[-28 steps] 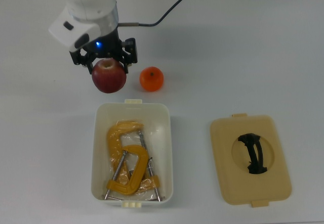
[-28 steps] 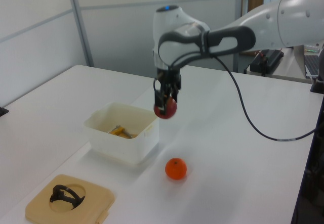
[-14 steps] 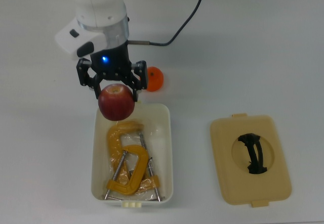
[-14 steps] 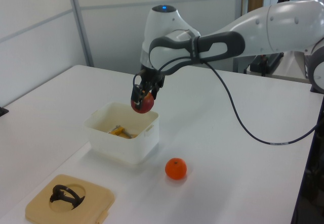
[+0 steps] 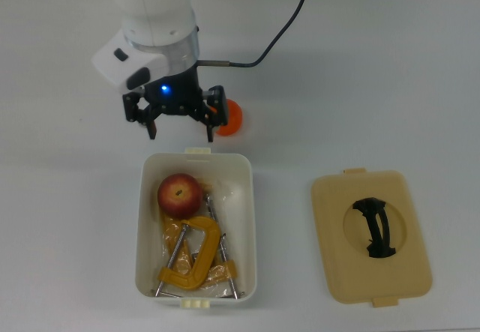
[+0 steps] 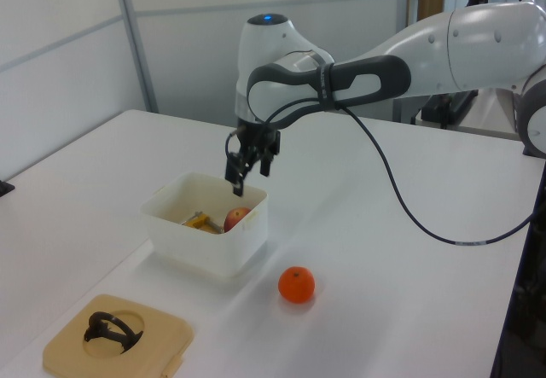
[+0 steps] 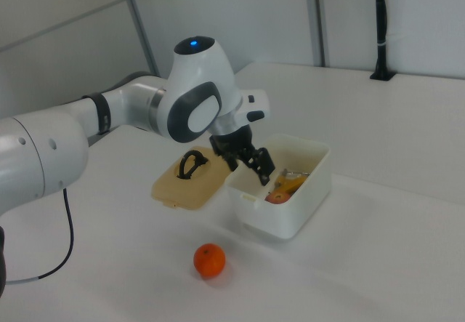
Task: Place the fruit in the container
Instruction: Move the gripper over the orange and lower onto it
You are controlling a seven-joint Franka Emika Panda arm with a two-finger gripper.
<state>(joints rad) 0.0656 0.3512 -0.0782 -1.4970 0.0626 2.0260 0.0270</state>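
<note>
The red apple [image 5: 180,193] lies inside the cream-white container [image 5: 251,219], at the end nearest the arm, resting against the yellow clamps [image 5: 191,253]. The apple [image 6: 237,218] also shows just over the tub's rim in the left view. My gripper [image 5: 180,130] hovers above that end of the container, open and holding nothing. The orange [image 5: 231,118] sits on the table just outside the tub and is partly hidden behind one finger in the top view. In the left view the orange [image 6: 296,284] is fully visible, as is the orange [image 7: 209,259] in the right view.
The flat tan lid [image 5: 371,234] with a black handle lies on the table at the top view's right of the container. The arm's black cable [image 5: 262,47] trails over the white table behind the gripper.
The gripper opened and let go of the apple, which dropped into the container onto the clamps. The gripper has risen slightly and now covers part of the orange in the top view.
</note>
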